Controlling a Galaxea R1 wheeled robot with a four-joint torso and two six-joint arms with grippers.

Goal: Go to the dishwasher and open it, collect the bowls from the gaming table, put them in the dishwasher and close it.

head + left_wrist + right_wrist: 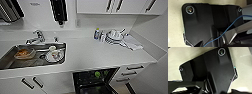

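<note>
The head view looked down on a white kitchen counter [95, 53]. Under it, right of centre, the dishwasher [93, 82] stood open, its inside dark, and a light green bowl [97, 74] sat in the upper rack with a second green shape just beside it. To the left, a steel sink [10, 58] was set into the counter with a tap [37, 36] behind it; an orange-brown dish [23, 53] and some white crockery [53, 53] lay in the basin. At the back right of the counter stood a bottle [96, 33], a stack of white plates [113, 36] and a folded cloth [132, 43]. White drawers with black handles [131, 71] were to the right of the dishwasher. Whether either pincer was apart or together could not be told.
</note>
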